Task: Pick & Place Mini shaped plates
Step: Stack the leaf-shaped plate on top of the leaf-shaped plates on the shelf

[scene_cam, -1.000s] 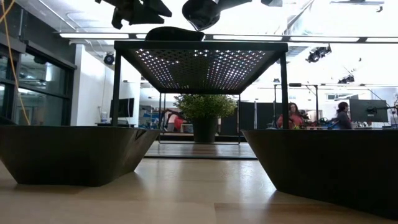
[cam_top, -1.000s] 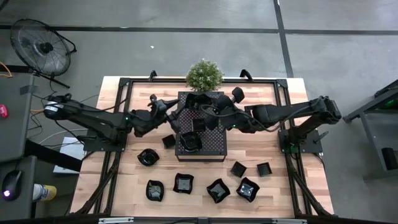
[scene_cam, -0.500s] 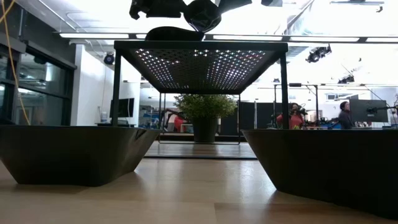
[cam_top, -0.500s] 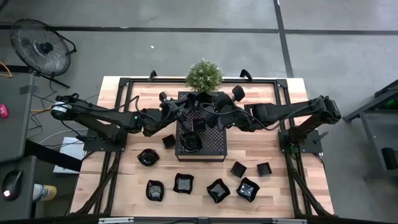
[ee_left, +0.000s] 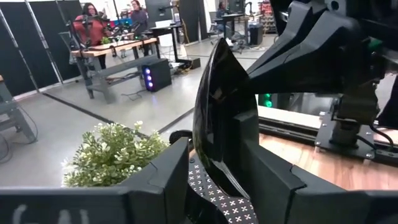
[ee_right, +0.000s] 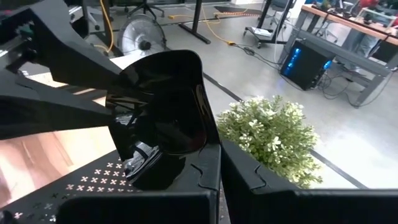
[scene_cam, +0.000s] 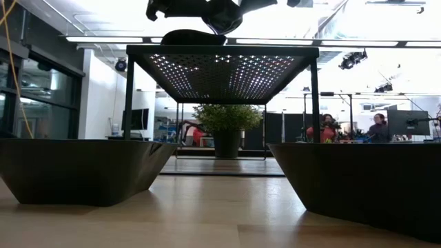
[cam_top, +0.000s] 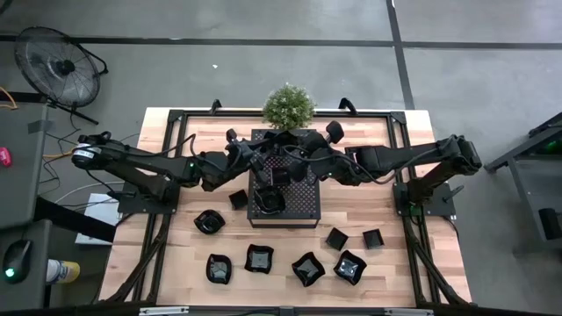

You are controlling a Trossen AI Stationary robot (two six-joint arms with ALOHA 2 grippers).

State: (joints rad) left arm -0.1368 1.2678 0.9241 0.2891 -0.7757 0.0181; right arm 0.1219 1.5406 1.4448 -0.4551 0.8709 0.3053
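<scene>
L hand [ee_left: 214, 180] has closed in on the mini plate [ee_left: 217, 112] that R hand [ee_right: 214, 165] grips shut, above perforated tray [cam_top: 299, 197], 12 o'clock of desk [cam_top: 399, 228]: looks like handover, L fingers straddling but not clamped.

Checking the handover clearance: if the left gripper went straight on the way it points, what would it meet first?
The plate standing on edge between the left gripper's fingers, then the right gripper right behind it; depth between them is unclear.
</scene>
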